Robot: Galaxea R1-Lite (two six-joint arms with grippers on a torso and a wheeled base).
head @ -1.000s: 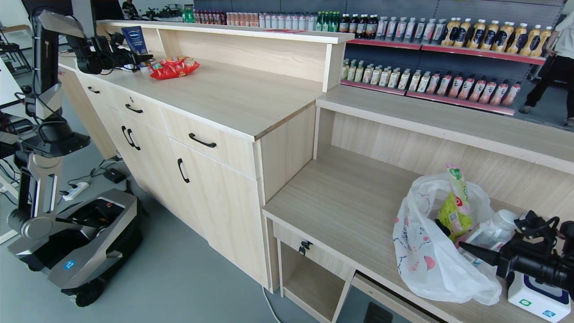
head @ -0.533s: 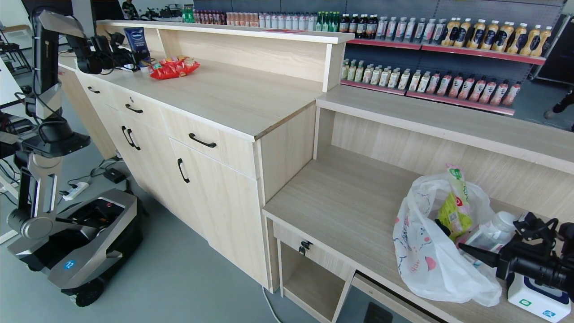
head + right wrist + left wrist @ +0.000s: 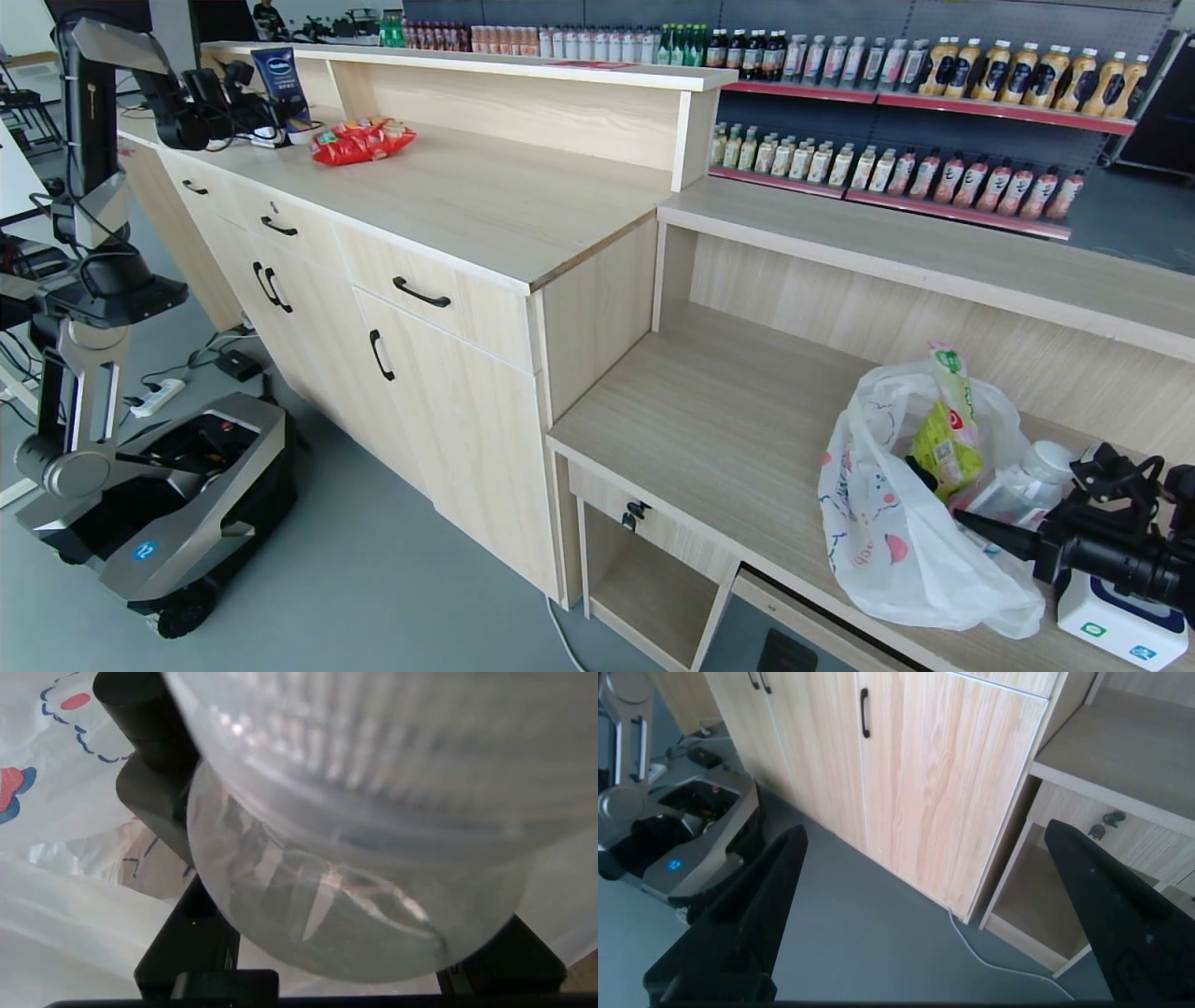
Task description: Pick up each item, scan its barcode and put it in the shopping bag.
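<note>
The right gripper (image 3: pixel 980 504) is opening around a clear bottle (image 3: pixel 1022 481) at the mouth of the bag (image 3: pixel 887 523), which sits on the low bench (image 3: pixel 728 420). The bag's opening is already around the gripper's fingers, so the drop likely needs no move sideways. The bottle lies tilted, cap end away from the bag. The left gripper (image 3: pixel 924 829) hangs wide open and empty over the floor, well apart.

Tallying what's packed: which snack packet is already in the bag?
The green packet, sticking out of the white bag; the red packets lie on the counter.
</note>
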